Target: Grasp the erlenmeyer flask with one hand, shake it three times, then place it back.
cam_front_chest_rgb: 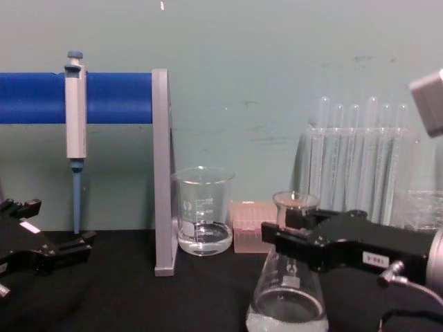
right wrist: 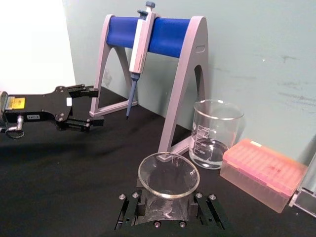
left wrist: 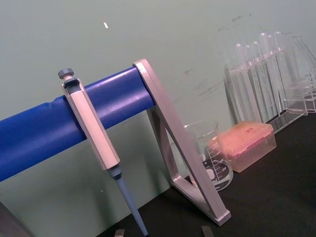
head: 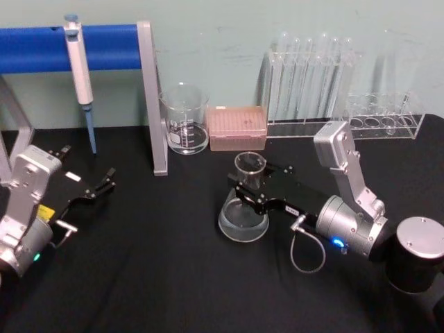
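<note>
Right claw [head: 246, 186] hides erlenmeyer flask [head: 243, 223] neck, clamped on it; beaker [head: 186, 121] holds shallow liquid; left claw [head: 105, 182] released.

The erlenmeyer flask [head: 243, 220] is clear glass with small white marks, on a black table [head: 173, 277]. At its neck, the right gripper [head: 250, 182] is black with a white label. Behind the flask are a clear, white-printed beaker [head: 186, 125], a pink box [head: 238, 128], a blue-barred grey stand [head: 151, 97] and a pale green wall [head: 222, 41].
</note>
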Tool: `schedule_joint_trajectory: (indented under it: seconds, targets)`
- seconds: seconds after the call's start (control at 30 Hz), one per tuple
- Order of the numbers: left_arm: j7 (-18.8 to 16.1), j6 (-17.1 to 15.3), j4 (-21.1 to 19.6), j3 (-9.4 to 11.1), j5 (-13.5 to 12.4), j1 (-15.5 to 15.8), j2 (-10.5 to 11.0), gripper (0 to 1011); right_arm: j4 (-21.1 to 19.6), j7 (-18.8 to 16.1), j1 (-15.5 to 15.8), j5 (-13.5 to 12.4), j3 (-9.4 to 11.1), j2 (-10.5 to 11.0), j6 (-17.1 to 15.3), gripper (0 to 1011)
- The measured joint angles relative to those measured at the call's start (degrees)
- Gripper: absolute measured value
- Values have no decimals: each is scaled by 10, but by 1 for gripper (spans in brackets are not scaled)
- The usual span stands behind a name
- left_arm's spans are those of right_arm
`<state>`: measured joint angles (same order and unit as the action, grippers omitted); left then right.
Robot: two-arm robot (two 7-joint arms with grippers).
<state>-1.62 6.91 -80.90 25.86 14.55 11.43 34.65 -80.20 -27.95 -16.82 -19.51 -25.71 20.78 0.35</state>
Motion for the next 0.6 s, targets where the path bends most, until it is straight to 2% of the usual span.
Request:
schedule_joint_trajectory:
  seconds: [0.37, 0.6]
  targets:
    - [0, 0, 0, 0, 0, 0, 0, 1001, -69, 31, 8, -3, 16, 15, -47, 451]
    - [0, 0, 0, 0, 0, 0, 0, 1001, -104, 49, 12, -3, 29, 21, -59, 451]
